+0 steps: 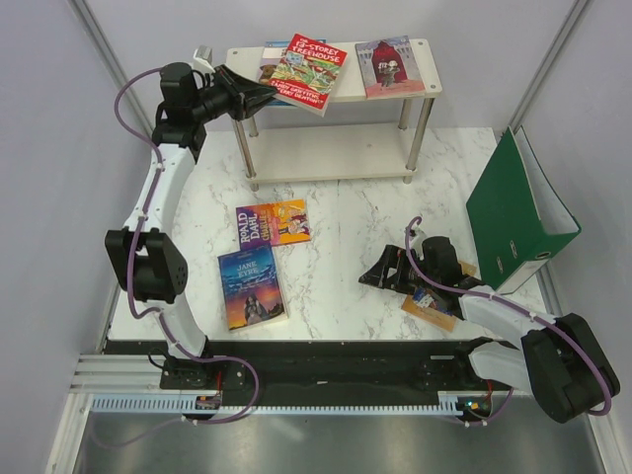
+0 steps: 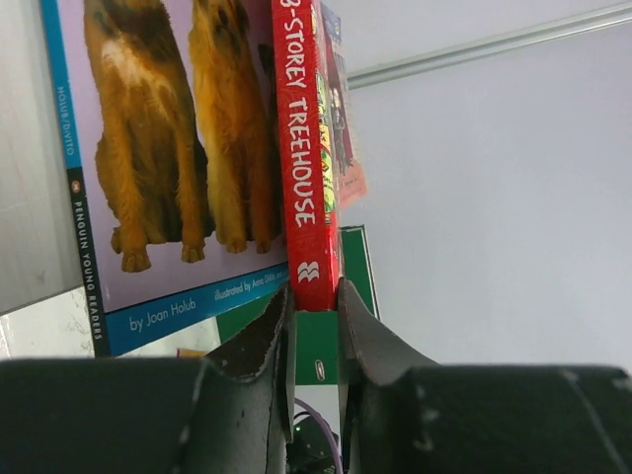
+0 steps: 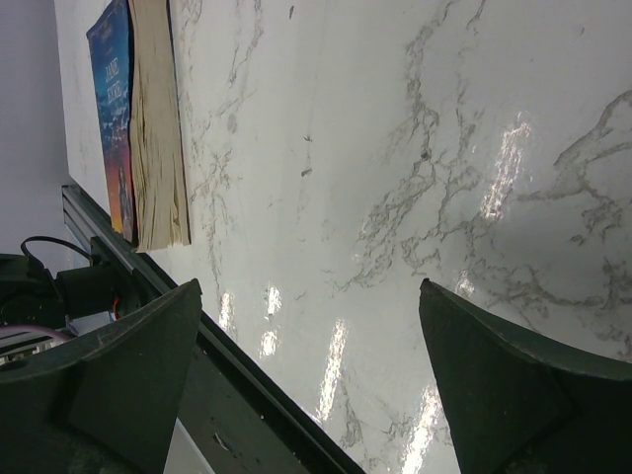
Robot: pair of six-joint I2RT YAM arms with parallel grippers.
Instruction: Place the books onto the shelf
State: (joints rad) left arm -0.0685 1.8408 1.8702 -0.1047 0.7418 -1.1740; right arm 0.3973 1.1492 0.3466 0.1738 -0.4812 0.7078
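**Top view:** My left gripper (image 1: 247, 96) is clamped on the left edge of the red Treehouse paperback (image 1: 308, 71). It lies on the top board of the shelf (image 1: 427, 49), over the blue three-dogs book (image 1: 269, 54), and its near corner overhangs the board's near edge. A red-cloak-cover paperback (image 1: 390, 66) lies at the right end of that board.

Not shelved: the Roald Dahl book (image 1: 272, 222) and Jane Eyre (image 1: 252, 286) lie flat on the marble table (image 1: 346, 227), left of centre. A tan-orange book (image 1: 432, 308) sits partly under my right arm. My right gripper (image 1: 380, 275) is spread wide and empty, low over the table. The green ring binder (image 1: 513, 207) stands on the right, well apart from the shelf. The lower board is bare.

**Left wrist:** My fingers (image 2: 262, 346) pinch the end of the Treehouse spine (image 2: 301, 158), with the dogs cover (image 2: 168, 148) just beside it. I judge it thin, light and floppy. The spine is its stiffest part, so that's the right place to hold it.

**Right wrist:** My right gripper's (image 3: 308, 296) jaws stand wide apart with only bare marble (image 3: 395, 148) between them. Jane Eyre (image 3: 114, 118) is off to the left of the view, with its page edge (image 3: 158, 128) facing me. Flat on glossy stone, it leaves no gap to get under. My guess is that I take it at the page edge or slide it to the table rim first. There's plenty of open room on its right.
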